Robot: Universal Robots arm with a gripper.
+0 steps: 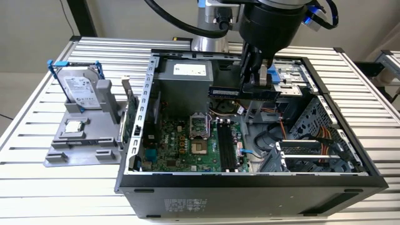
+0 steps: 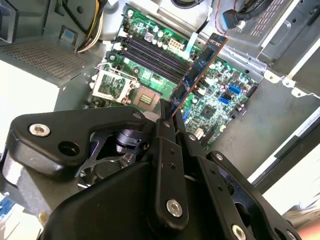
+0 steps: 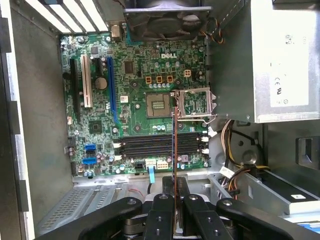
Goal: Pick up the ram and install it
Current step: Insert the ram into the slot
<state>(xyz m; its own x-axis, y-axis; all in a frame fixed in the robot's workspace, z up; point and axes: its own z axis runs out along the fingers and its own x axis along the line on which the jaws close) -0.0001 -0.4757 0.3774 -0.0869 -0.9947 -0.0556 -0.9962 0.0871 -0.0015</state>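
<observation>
My gripper (image 1: pixel 255 87) hangs over the open computer case (image 1: pixel 250 180), shut on the ram (image 1: pixel 233 92). The ram is a thin dark blue stick with a whitish label, held level above the case's back half. In the second wrist view the ram (image 2: pixel 200 65) sticks out from the gripper (image 2: pixel 167 117) over the green motherboard (image 2: pixel 220 100). In the first wrist view the ram (image 3: pixel 173 145) shows edge-on as a thin line rising from the gripper (image 3: pixel 173 186), crossing the black memory slots (image 3: pixel 150 146). In the exterior view these slots (image 1: pixel 226 146) lie well below the stick.
A grey power supply (image 1: pixel 184 79) and loose cables (image 1: pixel 262 110) flank the gripper inside the case. At the exterior view's left, a grey fixture (image 1: pixel 81 145) holds a silver hard drive in a blue frame (image 1: pixel 81 89). A green card (image 1: pixel 129 117) stands beside the case wall.
</observation>
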